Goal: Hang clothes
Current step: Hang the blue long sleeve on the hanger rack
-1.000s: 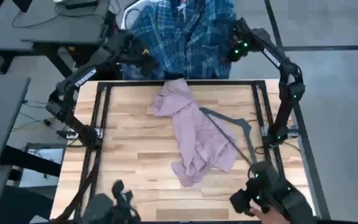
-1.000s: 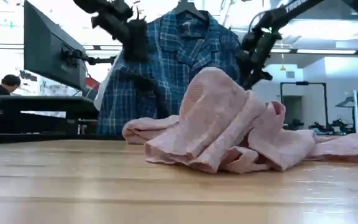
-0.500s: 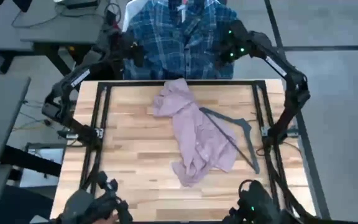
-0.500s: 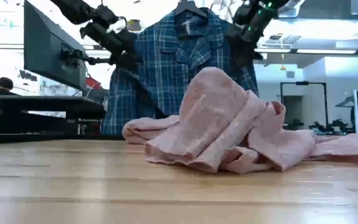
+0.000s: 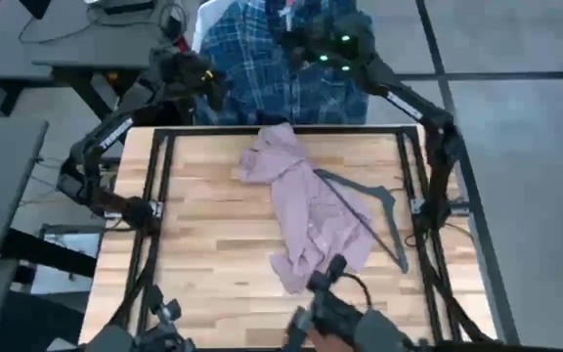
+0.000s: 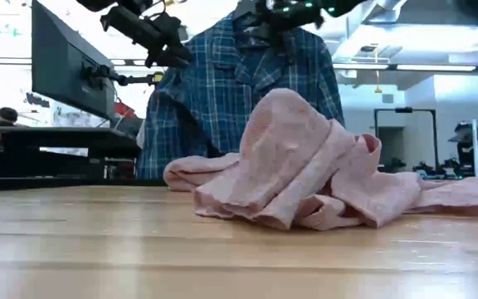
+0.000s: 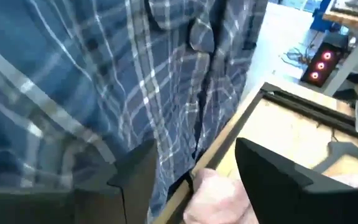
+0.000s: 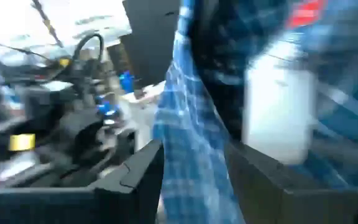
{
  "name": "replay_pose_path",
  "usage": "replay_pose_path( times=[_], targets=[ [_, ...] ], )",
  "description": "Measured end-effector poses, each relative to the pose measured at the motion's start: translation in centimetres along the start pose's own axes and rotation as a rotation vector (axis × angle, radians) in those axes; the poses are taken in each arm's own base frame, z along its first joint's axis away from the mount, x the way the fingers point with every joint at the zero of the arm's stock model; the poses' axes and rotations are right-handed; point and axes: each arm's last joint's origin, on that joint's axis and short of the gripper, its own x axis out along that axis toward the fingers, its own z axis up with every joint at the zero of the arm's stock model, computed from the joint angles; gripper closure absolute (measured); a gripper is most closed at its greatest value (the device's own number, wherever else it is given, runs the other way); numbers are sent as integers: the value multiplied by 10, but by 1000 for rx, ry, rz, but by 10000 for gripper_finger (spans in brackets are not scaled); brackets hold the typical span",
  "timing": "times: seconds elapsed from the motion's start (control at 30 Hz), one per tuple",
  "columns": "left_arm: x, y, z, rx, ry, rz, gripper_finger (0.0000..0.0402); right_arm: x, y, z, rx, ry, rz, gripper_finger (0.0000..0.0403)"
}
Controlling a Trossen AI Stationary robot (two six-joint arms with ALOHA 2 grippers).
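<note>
Beyond the table's far edge, both grippers work at the hanging plaid shirt (image 5: pixel 281 68): the left gripper (image 5: pixel 206 80) spread apart beside its side, the right gripper (image 5: pixel 306 44) parted around collar fabric near a white label, unreadable. Crumpled, the pink shirt (image 5: pixel 306 210) lies mid-table (image 5: pixel 203 244), partly under a dark hanger (image 5: pixel 384 210).

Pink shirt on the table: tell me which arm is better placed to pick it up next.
Left, narrowly. Both pincers are up at the hanging plaid shirt beyond the table's far edge, but the left pincer sits nearer the pink shirt; the right pincer is farther back at the collar.
</note>
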Motion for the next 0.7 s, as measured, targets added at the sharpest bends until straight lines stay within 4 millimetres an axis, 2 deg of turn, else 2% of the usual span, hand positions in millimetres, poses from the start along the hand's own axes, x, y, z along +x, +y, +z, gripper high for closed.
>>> replay_pose_path(
  times=[0.13, 0.33, 0.53, 0.7],
  targets=[
    [0, -1, -5, -14, 51, -2, 201, 23, -14, -8, -42, -43, -75, 243],
    [0, -1, -8, -27, 83, -6, 201, 43, -25, -16, -45, -114, -184, 243],
    [0, -1, -9, -16, 86, -7, 201, 46, -32, -20, -80, -139, -262, 243],
    [0, -1, -9, -20, 86, -7, 201, 43, -49, -18, -76, -145, -307, 247]
  ],
)
